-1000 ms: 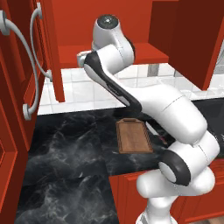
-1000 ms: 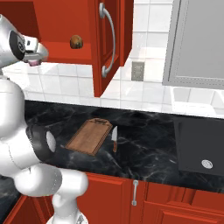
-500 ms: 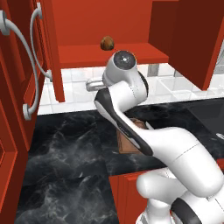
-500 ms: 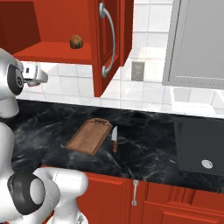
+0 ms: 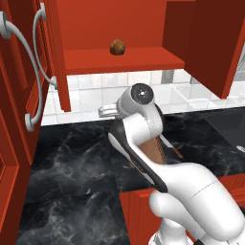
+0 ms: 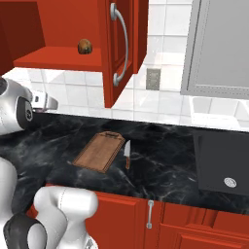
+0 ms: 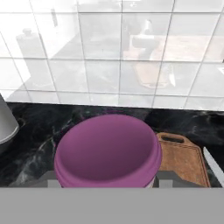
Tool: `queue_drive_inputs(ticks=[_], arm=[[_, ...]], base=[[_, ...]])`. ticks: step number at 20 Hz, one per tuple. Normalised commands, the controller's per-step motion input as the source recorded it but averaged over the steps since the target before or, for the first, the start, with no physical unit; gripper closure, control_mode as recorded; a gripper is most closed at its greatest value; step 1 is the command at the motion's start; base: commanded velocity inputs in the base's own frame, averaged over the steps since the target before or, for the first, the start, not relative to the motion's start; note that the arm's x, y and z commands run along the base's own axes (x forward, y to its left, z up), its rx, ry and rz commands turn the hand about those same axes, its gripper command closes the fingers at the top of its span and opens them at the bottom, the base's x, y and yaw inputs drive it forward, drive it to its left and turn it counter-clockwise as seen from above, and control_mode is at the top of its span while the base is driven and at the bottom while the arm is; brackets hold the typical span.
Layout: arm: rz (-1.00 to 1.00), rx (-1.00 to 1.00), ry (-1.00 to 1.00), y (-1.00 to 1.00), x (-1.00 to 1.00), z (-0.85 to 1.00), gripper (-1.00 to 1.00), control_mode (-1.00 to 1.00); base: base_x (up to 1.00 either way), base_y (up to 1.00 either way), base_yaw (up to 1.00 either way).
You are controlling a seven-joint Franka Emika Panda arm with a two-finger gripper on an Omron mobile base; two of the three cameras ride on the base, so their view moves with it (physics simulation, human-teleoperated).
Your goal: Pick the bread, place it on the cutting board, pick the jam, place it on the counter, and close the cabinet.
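Jam [image 7: 106, 153] sits right at the hand, its lavender-purple lid rising between the two dark finger tips in the hand view, so the gripper [image 7: 106, 181] is clenched on the jar and carries it above the counter [image 7: 39, 127]. Just beyond the jar to the right in that view lies the cutting board [image 7: 183, 157], with a knife [image 7: 214, 164] at its far right edge, and the white tiled wall [image 7: 109, 52] stands behind them, mirroring the board faintly.

From the left base view, the gripper [image 5: 107, 111] points left at the end of the white arm [image 5: 143, 139], above the black marble worktop and in front of the tiles; the jar itself cannot be made out there. In the right base view the gripper [image 6: 46, 103] pokes out at the left edge, again over the counter [image 6: 160, 160].

Bread [image 5: 117, 47] rests on the red shelf inside the open cabinet [image 5: 124, 57], well above the hand and apart from it; the right base view shows the roll [image 6: 85, 46] on the same shelf. The cabinet doors [image 6: 119, 48] stand open, their curved silver handles [image 6: 121, 44] facing out. The cutting board [image 6: 99, 151] lies bare on the worktop, with the knife [image 6: 127, 153] just beside its right edge. Farther right are a dark sink [image 6: 223, 163] and a grey-fronted unit [image 6: 219, 48] on the wall.
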Motion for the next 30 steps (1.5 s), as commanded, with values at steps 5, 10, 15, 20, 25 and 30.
queue_drive_inputs(ticks=[5,10,15,20,25,30], arm=[[0.00,0.00,0.01,0.00,0.00,-0.53,1.00,-1.00],[0.00,0.00,0.01,0.00,0.01,-0.41,1.00,-1.00],[0.01,0.00,0.00,0.00,0.00,-0.45,1.00,-1.00],[0.01,0.00,0.00,0.00,0.02,-0.44,1.00,-1.00],[0.03,0.01,0.01,0.00,0.06,-0.28,1.00,-1.00],[0.04,0.00,0.02,0.00,0.13,-0.30,1.00,-1.00]], base=[[0.00,0.00,0.00],[0.00,0.00,0.00],[0.00,0.00,0.00],[0.00,0.00,0.00],[0.00,0.00,0.00],[0.00,0.00,0.00]])
